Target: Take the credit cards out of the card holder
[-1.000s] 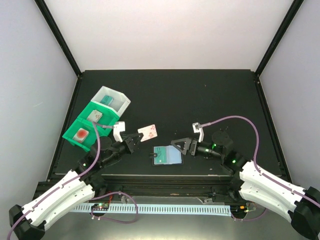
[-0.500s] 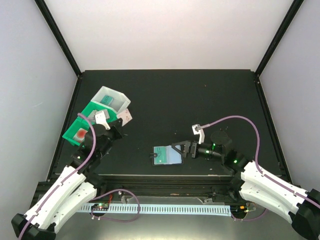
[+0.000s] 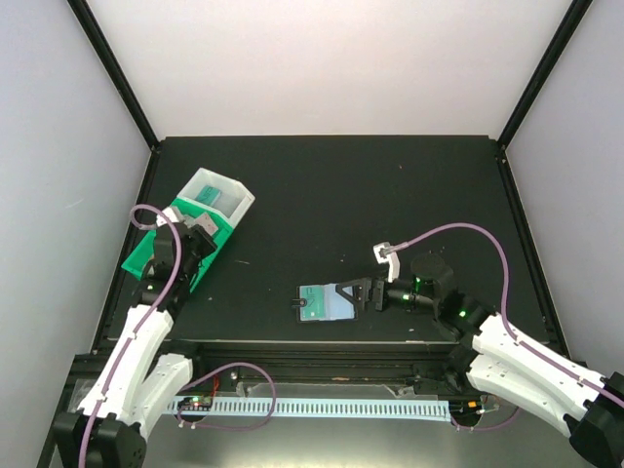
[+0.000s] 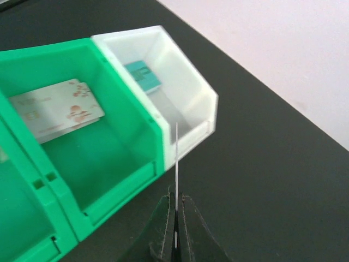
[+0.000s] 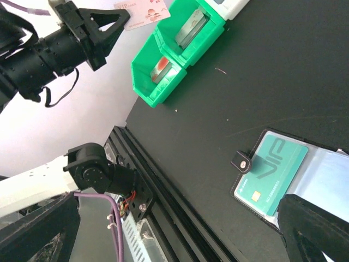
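The card holder (image 3: 327, 304) lies open near the table's front edge, a teal credit card (image 5: 272, 172) in its left pocket and a black snap tab (image 5: 244, 162) at the middle of its left edge. My right gripper (image 3: 357, 292) stands open at the holder's right side; one finger (image 5: 316, 226) reaches over the holder's clear pocket. My left gripper (image 4: 175, 204) is shut on a pale credit card (image 4: 176, 158), seen edge-on, in front of the bins. The right wrist view shows that card (image 5: 143, 11) with pink marks.
A white bin (image 4: 185, 93) holds a teal card (image 4: 143, 75). The green bin (image 4: 103, 164) beside it holds pale cards with pink marks (image 4: 57, 109). Another green compartment (image 5: 155, 82) holds a card with a red mark (image 5: 162, 66). A black rail (image 5: 180, 207) runs along the front edge.
My left arm has swung left with its card, from the table's middle to the bins. My right gripper has opened wider and stayed at the holder.
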You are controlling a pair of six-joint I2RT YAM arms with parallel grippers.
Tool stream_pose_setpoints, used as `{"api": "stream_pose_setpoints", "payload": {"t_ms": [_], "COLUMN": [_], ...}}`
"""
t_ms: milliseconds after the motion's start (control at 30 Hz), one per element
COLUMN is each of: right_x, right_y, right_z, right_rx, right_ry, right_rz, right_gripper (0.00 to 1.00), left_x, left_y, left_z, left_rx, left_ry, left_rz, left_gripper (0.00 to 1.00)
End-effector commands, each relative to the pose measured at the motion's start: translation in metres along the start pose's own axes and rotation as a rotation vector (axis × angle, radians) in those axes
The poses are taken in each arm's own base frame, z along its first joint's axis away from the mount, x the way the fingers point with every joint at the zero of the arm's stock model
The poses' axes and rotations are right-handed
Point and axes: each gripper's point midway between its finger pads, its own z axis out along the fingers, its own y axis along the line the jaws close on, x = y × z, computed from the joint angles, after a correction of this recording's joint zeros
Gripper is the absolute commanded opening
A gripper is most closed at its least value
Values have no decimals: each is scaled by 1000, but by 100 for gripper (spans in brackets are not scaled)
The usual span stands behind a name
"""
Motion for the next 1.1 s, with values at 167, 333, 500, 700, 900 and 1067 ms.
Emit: {"api": "stream_pose_setpoints", "payload": {"t_ms": [167, 333, 500, 700, 900, 1067], "right_x": [1, 1, -1, -3, -2, -1], "right_y": [6, 5, 4, 3, 0, -3], "right_z": [-3, -3, -5, -3, 2, 5], "right_rx": [5, 10, 28, 38, 48, 58], "right_ry": [31, 33, 28, 27, 45, 60], "right_rz": [-41, -41, -51, -48, -40, -28], "right_gripper": [100, 100, 100, 100, 100, 100], "left_x": [-28, -35, -47, -57, -54, -52], "left_y": [34, 45, 57, 67, 72, 79], "left_z": [23, 41, 58, 73, 92, 109], "left_rx": [-188, -233, -259, -273, -262, -279], "left_ry": [-13, -21, -21, -17, 22, 58], "left_rz": [-190, -234, -259, -277, -296, -289], "left_gripper": [1, 2, 2, 2, 2, 2]}}
